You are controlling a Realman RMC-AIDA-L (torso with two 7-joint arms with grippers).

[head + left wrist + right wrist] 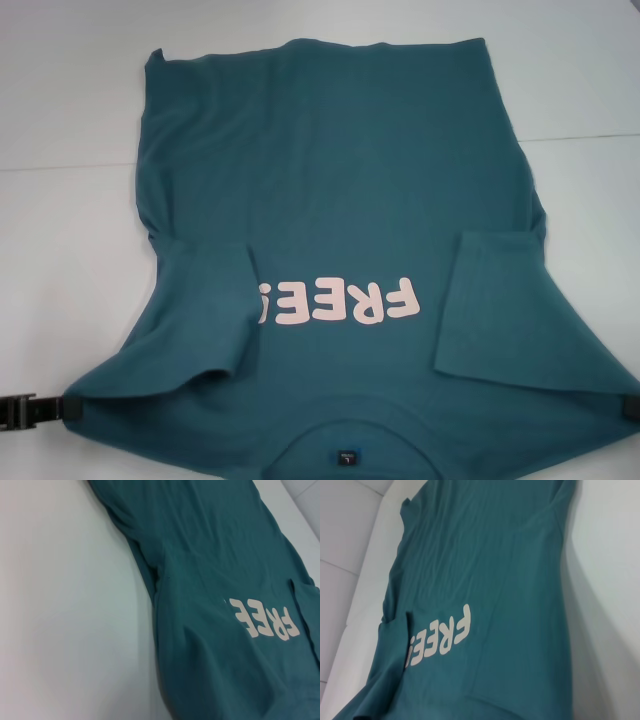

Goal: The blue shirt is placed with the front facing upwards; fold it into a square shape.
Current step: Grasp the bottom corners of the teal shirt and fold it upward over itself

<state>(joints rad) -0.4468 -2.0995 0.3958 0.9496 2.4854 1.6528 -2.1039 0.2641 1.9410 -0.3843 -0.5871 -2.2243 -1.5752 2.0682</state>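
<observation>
Head view alone shows both claws, left claw (40, 408) and right claw (630, 405), at the blue shirt (340, 190) shoulders, grip unreadable.

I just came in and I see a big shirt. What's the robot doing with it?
It is folding the blue shirt, which lies front up on the white table with the collar nearest the robot. Both sleeves are already folded inward over the chest. The left gripper and right gripper sit at the shoulder corners, one on each side.
</observation>
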